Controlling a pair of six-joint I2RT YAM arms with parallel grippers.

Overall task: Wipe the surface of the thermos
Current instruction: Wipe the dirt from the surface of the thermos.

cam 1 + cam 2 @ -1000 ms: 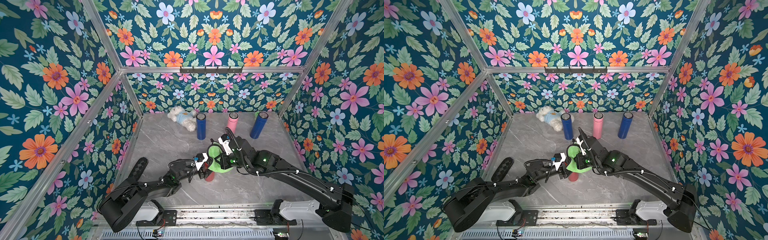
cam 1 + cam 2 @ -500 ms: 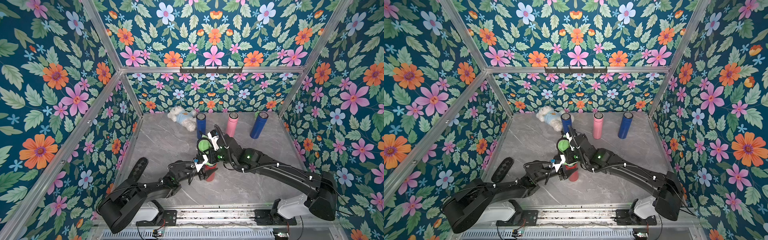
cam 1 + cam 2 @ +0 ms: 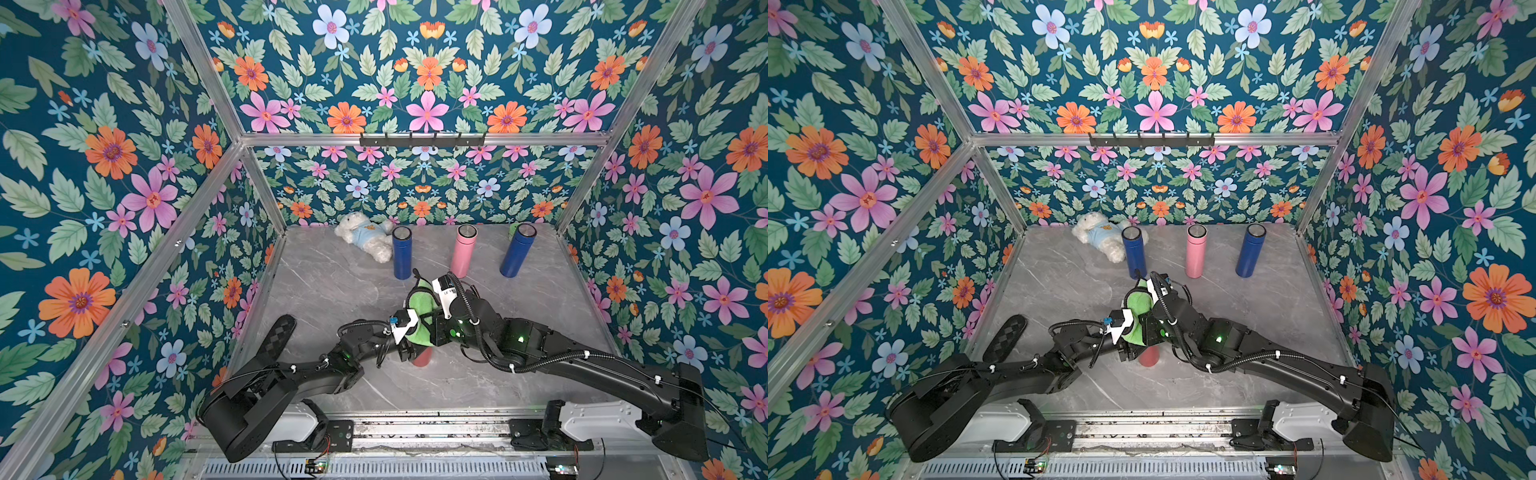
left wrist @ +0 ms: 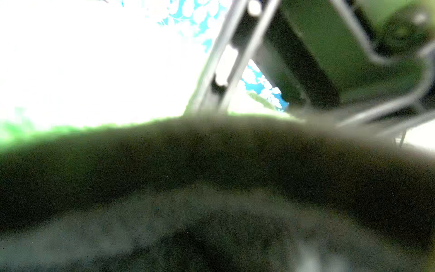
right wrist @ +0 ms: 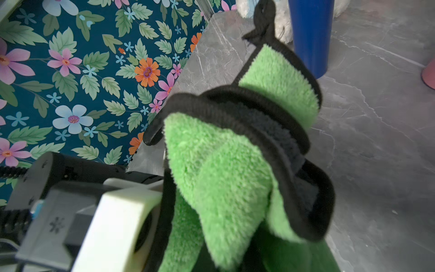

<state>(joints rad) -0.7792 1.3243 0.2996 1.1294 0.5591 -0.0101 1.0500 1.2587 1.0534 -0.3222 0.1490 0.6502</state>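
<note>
A red thermos [image 3: 423, 358] is held up over the middle of the table, and only its lower end shows in both top views [image 3: 1149, 356]. My left gripper [image 3: 409, 347] is closed round its body from the left. A green cloth [image 3: 422, 313] with black trim is draped over the thermos top and covers the left wrist camera, where it shows as a dark blur [image 4: 211, 164]. My right gripper [image 3: 430, 328] is shut on this cloth [image 5: 221, 169] from the right, its fingers buried in the folds.
Along the back stand a blue thermos [image 3: 402, 253], a pink thermos [image 3: 463, 251] and a second blue thermos [image 3: 516, 251]. A white plush toy [image 3: 363, 241] lies at the back left. A black patterned object [image 3: 276, 338] leans at the left wall.
The right gripper swept the cloth to the back left over the thermos, then came back toward the front. The left arm and the thermos stayed put.
</note>
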